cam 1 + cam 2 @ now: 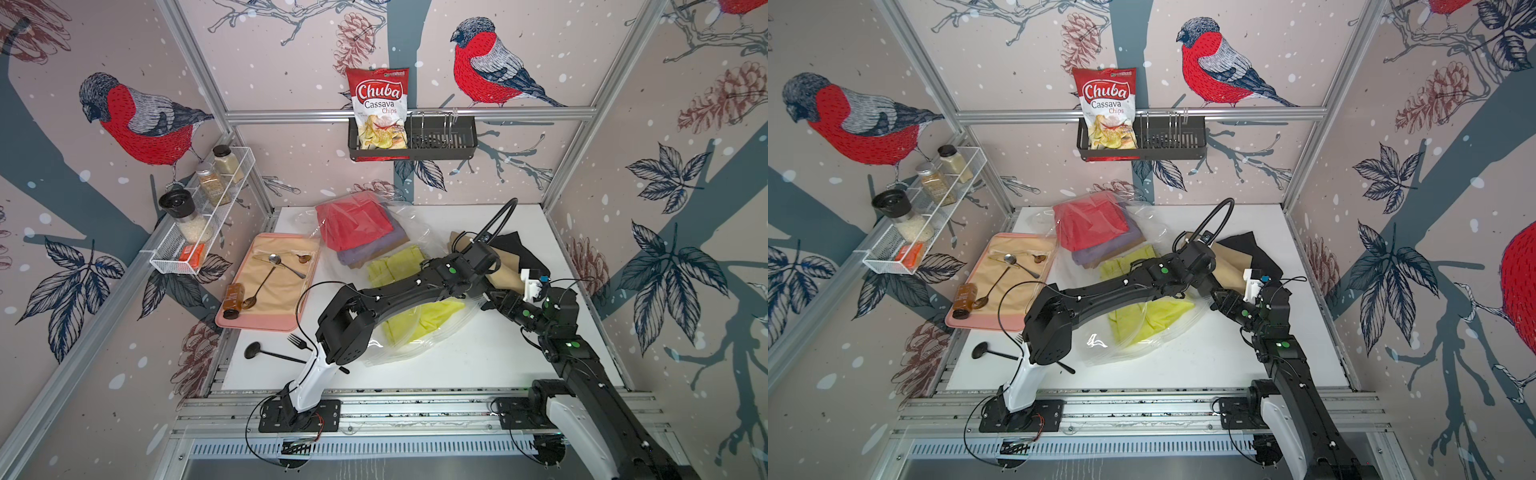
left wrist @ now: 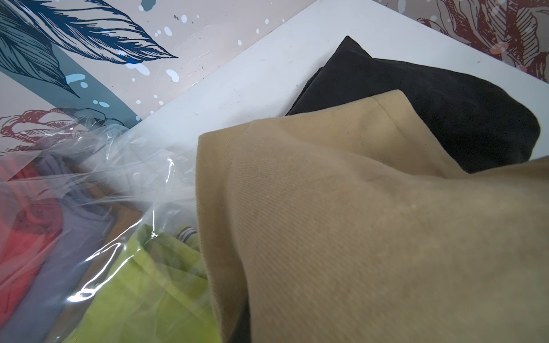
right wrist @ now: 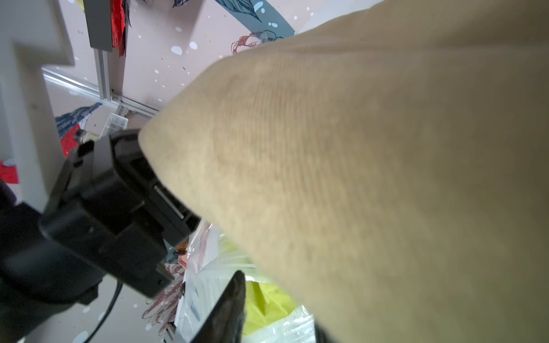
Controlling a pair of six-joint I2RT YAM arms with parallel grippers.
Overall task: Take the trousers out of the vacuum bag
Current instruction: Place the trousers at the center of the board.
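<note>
Plastic first: the big clear vacuum bag (image 1: 386,357) sprawls mid-desk (image 1: 478,365), slippery and crinkly, with red trousers (image 1: 353,224), purple trousers (image 1: 365,251) and yellow-green trousers (image 1: 419,322) inside it. Out at the far right, brown trousers (image 1: 505,276) lie over black trousers (image 1: 525,253). It's soft, light, floppy cloth, likely to sag and drag on the film, so pinch a thick folded edge or waistband. Left tool (image 1: 490,270) is closed narrow, apparently on the brown cloth, tips buried. Right tool (image 1: 492,297) sits just beside it; wide or narrow, can't tell.
</note>
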